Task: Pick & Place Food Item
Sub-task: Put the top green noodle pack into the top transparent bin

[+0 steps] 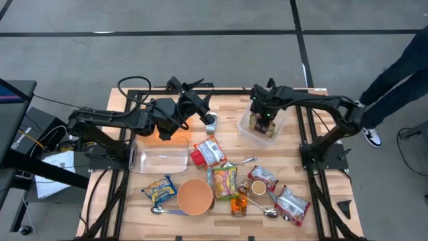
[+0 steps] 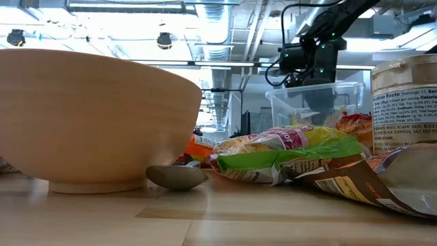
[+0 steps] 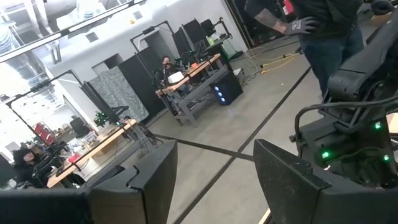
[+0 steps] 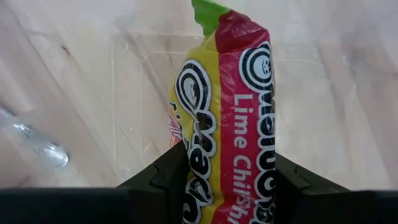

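Observation:
My right gripper [image 1: 264, 115] is over a clear plastic container [image 1: 271, 134] at the table's far right and is shut on a yellow, red and green snack packet [image 4: 230, 93]. The packet hangs down into the container, whose floor [image 4: 137, 74] shows behind it. In the low view the right gripper [image 2: 308, 63] stands just above the container [image 2: 314, 102]. My left gripper [image 1: 194, 94] is raised at the far middle of the table. It is open and empty, and its fingers [image 3: 149, 180] point out at the room. My right gripper pinches the snack packet between its two fingers, on the packet's upper part [image 4: 217, 155]. The fingers come from above and point down. The packet hangs below them, its green end [image 4: 205, 9] lowest, inside the container. Whether that end touches the floor, I cannot tell.
A second clear container [image 1: 160, 155] stands at the left. Nearer the front lie a wooden bowl [image 1: 195, 196], several snack packets [image 1: 224, 181], spoons [image 1: 267, 211] and a jar [image 1: 258, 188]. A person stands beyond the table's right side [image 1: 401, 60].

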{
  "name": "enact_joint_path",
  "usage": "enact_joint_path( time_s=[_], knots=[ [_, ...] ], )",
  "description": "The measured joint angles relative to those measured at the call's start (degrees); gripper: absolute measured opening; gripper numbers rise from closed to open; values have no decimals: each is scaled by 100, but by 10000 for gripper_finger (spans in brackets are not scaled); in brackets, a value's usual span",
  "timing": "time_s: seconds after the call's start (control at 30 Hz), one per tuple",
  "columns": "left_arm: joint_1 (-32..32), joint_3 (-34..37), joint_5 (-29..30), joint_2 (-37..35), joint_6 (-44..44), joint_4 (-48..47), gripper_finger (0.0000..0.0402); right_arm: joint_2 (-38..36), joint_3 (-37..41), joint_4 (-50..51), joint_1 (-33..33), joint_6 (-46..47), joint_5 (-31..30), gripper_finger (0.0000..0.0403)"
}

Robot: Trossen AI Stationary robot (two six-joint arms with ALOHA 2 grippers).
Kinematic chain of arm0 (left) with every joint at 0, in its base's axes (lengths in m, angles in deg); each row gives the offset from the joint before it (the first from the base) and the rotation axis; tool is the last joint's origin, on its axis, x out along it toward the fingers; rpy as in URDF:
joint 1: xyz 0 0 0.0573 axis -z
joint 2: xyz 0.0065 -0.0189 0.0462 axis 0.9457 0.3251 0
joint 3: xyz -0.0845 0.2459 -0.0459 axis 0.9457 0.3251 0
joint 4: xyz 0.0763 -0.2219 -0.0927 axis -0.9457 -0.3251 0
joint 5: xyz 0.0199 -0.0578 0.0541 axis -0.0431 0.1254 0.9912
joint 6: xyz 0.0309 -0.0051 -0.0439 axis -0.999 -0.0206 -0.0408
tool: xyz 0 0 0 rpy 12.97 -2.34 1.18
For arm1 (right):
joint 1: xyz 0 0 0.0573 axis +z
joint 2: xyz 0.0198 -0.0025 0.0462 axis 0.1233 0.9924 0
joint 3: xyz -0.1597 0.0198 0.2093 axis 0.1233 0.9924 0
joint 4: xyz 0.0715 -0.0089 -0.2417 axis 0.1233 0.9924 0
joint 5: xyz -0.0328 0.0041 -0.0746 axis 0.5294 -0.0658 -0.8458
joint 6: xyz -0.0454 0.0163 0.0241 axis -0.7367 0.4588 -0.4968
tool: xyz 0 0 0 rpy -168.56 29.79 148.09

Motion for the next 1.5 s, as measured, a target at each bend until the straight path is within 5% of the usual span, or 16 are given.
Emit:
enact_joint_path(
  time_s=[1.13, 1.5],
  knots=[
    [0, 0, -2, 0, 0, -2, 204, -87, -2, 340, 313, 296, 231, 145],
    [0, -2, -4, 0, 0, -4, 204, -904, -2, 373, 341, 590, 265, 227]
  ],
)
